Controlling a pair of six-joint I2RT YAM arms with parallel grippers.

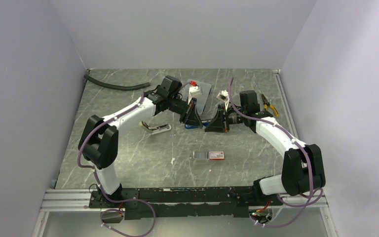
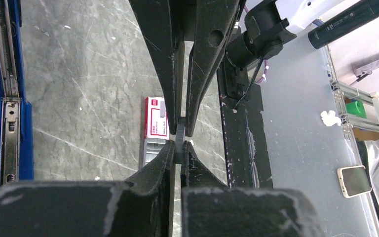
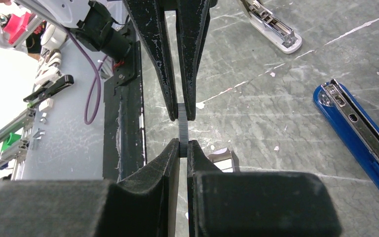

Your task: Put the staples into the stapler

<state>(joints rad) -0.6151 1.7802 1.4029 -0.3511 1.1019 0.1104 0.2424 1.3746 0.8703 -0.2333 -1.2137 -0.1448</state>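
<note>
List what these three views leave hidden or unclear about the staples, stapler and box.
Left wrist view: the blue stapler is cut off by the top edge; the left gripper and right gripper cover part of the staple box.
Right wrist view: the stapler runs off the right edge; both pairs of jaws hide the staple strip's ends.
Top view: the strip is too small to see; the grippers hide most of the stapler.

White arms [image 1: 128, 111], black joints [image 1: 101, 144], purple cables [image 3: 98, 74]

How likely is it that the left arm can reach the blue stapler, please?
Probably yes: the blue stapler lies open beside the left gripper, unobstructed, though it and the right gripper clamp the staples.
</note>
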